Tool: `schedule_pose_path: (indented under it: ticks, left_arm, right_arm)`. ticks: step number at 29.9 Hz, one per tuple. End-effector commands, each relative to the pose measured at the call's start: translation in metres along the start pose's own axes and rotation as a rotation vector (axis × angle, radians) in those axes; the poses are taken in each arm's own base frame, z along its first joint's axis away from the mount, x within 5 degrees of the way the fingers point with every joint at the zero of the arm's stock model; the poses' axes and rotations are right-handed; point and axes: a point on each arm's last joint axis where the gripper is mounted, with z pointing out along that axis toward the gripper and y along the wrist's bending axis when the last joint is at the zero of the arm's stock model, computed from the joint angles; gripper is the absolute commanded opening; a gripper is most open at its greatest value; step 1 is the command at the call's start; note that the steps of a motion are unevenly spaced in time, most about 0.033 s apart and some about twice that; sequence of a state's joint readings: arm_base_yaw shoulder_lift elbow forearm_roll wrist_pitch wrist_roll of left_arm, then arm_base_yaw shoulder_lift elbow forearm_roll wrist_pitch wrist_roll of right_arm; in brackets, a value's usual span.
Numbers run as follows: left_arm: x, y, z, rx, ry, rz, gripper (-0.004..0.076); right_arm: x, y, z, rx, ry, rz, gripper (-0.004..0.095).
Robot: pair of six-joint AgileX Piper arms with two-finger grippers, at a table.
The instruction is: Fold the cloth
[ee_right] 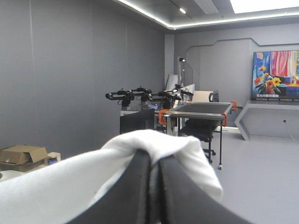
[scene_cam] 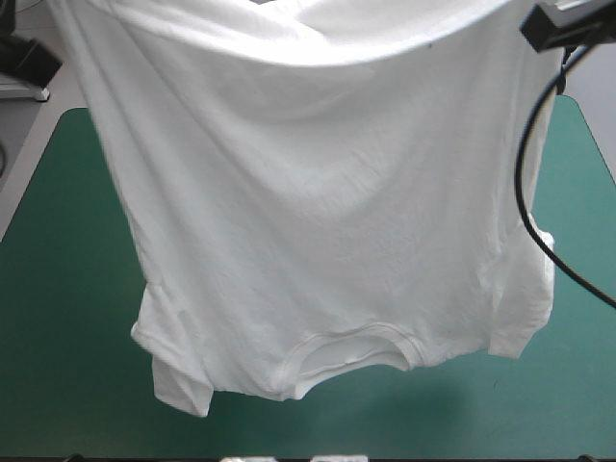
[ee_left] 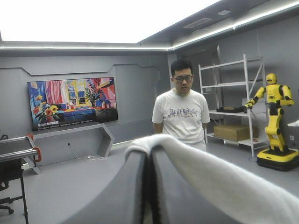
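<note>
t-shirt [scene_cam: 318,221] hangs lifted over the teal-green desk [scene_cam: 58,289], neckline and sleeves lowest, its upper edge pinched in the left gripper [ee_left: 150,161] and the right gripper [ee_right: 155,161], each all but closed on the fabric; judged light, limp and drape-prone, best held at hem corners.

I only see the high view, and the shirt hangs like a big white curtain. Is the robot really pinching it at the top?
Observer: Yes. The left wrist view shows the left gripper with its fingers shut on the T-shirt, the cloth draped over their tips.
Operator: And the other one?
Observer: The right gripper is shut on it too, with a white fold bunched over its fingers.
</note>
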State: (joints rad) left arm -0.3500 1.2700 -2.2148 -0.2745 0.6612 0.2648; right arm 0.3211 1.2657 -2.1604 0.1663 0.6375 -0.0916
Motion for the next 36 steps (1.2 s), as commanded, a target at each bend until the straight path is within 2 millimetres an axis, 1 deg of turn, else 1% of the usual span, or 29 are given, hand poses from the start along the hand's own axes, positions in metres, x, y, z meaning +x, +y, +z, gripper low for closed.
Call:
schedule_pose_path:
  ticks: [1,4,5,8,10,11,12,13,14,15,16,19,21,25,28,32,35,36]
  left_arm:
    - [0.005,0.008,0.031,-0.046,-0.153,-0.03,-0.001]
    - [0.025,0.016,0.064,-0.083,-0.206,-0.046,-0.001]
    - [0.036,0.019,0.077,-0.093,-0.217,-0.054,-0.001]
    - [0.055,0.028,0.103,-0.13,-0.263,-0.056,-0.001]
    - [0.063,0.04,0.116,-0.165,-0.285,-0.055,-0.001]
    - [0.066,0.048,0.122,-0.178,-0.303,-0.072,-0.001]
    - [0.064,0.055,0.124,-0.188,-0.332,-0.086,-0.001]
    - [0.066,0.065,0.129,-0.198,-0.352,-0.111,-0.001]
    - [0.069,0.074,0.133,-0.202,-0.371,-0.139,-0.001]
    - [0.075,0.082,0.139,-0.2,-0.378,-0.172,-0.001]
    - [0.077,0.089,0.142,-0.194,-0.394,-0.196,-0.001]
    - [0.091,0.103,0.15,-0.172,-0.39,-0.218,-0.001]
    - [0.103,0.106,0.156,-0.15,-0.35,-0.219,-0.001]
    - [0.144,0.11,0.175,-0.111,-0.144,-0.226,-0.001]
    - [0.17,0.109,0.18,-0.071,0.041,-0.224,-0.001]
    - [0.2,0.109,0.175,-0.064,0.358,-0.204,-0.001]
    - [0.224,0.109,0.165,-0.088,0.624,-0.2,-0.001]
    - [0.23,0.109,0.159,-0.093,0.717,-0.201,-0.001]
  right_arm:
    - [0.003,-0.006,0.024,0.036,-0.098,-0.008,-0.0017]
    - [0.017,-0.018,0.051,0.078,-0.086,-0.011,-0.0017]
    - [0.021,-0.024,0.06,0.097,-0.082,-0.016,-0.0017]
    - [0.033,-0.045,0.087,0.13,-0.087,0.01,-0.0017]
    - [0.042,-0.059,0.105,0.141,-0.099,0.024,-0.0017]
    - [0.051,-0.067,0.116,0.145,-0.097,0.031,-0.0017]
    - [0.055,-0.075,0.123,0.149,-0.108,0.026,-0.0017]
    - [0.06,-0.083,0.13,0.151,-0.122,0.021,-0.0017]
    - [0.061,-0.087,0.134,0.144,-0.146,0.028,-0.0017]
    - [0.065,-0.094,0.139,0.148,-0.164,0.032,-0.0017]
    - [0.07,-0.102,0.143,0.155,-0.173,0.034,-0.0017]
    - [0.086,-0.12,0.152,0.174,-0.152,0.038,-0.0017]
    - [0.101,-0.127,0.159,0.184,-0.092,0.038,-0.0017]
    - [0.138,-0.137,0.173,0.195,0.091,0.006,-0.0017]
    - [0.161,-0.142,0.18,0.186,0.202,0.021,-0.0017]
    - [0.186,-0.143,0.183,0.162,0.348,0.035,-0.0017]
    - [0.207,-0.143,0.182,0.141,0.506,0.06,-0.0017]
    - [0.217,-0.143,0.18,0.131,0.576,0.072,-0.0017]
